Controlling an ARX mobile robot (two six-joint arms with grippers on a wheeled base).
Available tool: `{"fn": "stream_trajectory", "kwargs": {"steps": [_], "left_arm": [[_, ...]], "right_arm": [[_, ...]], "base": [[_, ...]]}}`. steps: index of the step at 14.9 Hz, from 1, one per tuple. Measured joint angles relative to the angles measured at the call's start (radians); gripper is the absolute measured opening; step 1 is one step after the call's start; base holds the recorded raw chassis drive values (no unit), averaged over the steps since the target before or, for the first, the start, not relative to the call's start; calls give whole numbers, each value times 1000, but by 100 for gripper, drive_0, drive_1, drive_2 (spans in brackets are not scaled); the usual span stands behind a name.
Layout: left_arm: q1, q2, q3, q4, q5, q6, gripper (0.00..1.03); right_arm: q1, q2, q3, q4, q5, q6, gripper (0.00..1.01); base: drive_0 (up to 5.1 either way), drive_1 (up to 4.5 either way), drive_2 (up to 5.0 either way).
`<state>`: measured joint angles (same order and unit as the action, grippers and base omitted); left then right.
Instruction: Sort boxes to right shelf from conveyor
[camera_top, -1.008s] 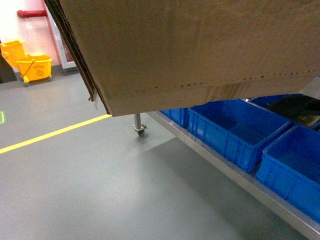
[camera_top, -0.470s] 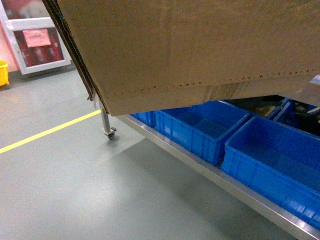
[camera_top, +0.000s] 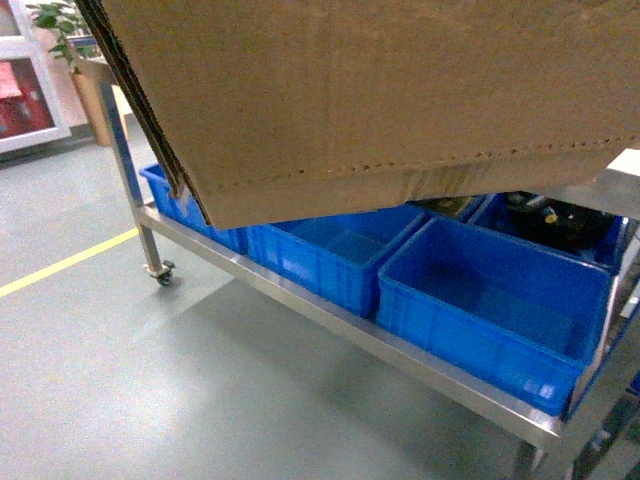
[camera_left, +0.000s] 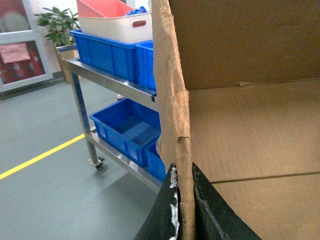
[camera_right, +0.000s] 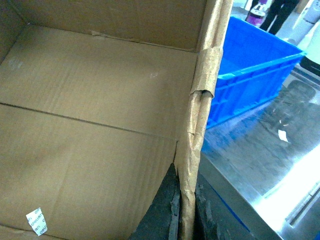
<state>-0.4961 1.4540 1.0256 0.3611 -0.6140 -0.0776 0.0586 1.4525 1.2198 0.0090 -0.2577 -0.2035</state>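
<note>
Steel rack (camera_top: 330, 318) holds empty blue bins (camera_top: 490, 315); grippers hold empty box (camera_top: 380, 100).

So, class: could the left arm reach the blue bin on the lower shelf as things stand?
Probably not: the left gripper is shut on the cardboard box wall, sharing its weight with the right gripper. The blue bin sits open below, but neither arm is free.

Cardboard box (camera_top: 380, 90) above blue bins (camera_top: 490, 310)
</note>
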Motion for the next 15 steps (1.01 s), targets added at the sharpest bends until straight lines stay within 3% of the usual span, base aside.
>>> {"fn": "stream_trajectory", "kwargs": {"steps": [15], "left_arm": [[-8, 0, 0, -1, 0, 1, 2]], "right_arm": [[-6, -6, 0, -3, 0, 0, 2]], "base": [[-158, -165, -151]]}}
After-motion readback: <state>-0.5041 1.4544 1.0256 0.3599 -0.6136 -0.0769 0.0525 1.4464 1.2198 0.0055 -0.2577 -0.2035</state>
